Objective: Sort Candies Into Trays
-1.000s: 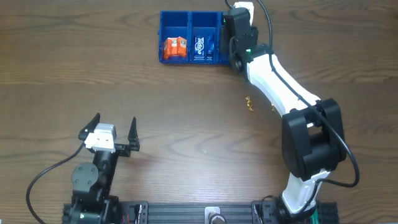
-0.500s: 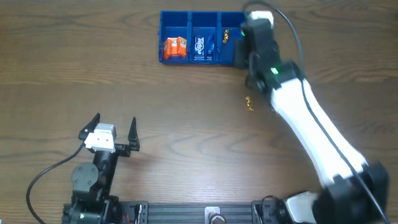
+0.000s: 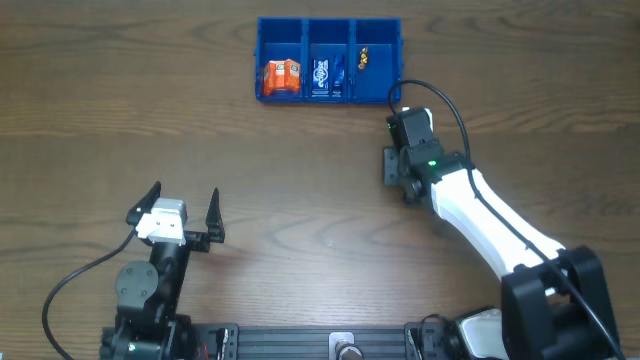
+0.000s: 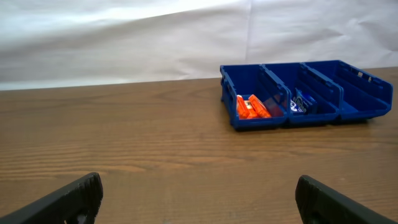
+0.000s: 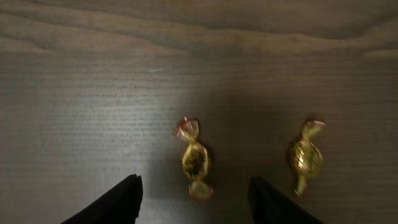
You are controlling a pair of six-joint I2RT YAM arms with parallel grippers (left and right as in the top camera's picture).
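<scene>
The right gripper (image 5: pixel 194 205) points straight down at the wooden tabletop (image 3: pixel 300 200), its two fingers about half open and grasping nothing. A gold-wrapped candy (image 5: pixel 194 158) lies on the wood in line with the gap between those fingers, touching neither. A second gold-wrapped candy (image 5: pixel 305 155) lies beside the first and apart from it, outside the span of the fingers. In the top view this gripper (image 3: pixel 398 165) hangs near the right front corner of the blue tray (image 3: pixel 262 60).

The tray stands by the middle of the tabletop's far edge and has three compartments side by side. Orange candies (image 3: pixel 282 75) lie in the left compartment, blue candies (image 3: pixel 325 72) in the middle one, and one small gold candy (image 3: pixel 365 55) in the right one.

The left gripper (image 3: pixel 185 197) is over the tabletop's near left part, well apart from the tray and from the other arm. Its fingers are released and wide apart, with nothing between them. In its own wrist view the left gripper (image 4: pixel 199 205) faces across bare wood toward the tray (image 4: pixel 292 118), where the orange candies (image 4: pixel 252 107) and the blue candies (image 4: pixel 303 101) show inside their compartments.
</scene>
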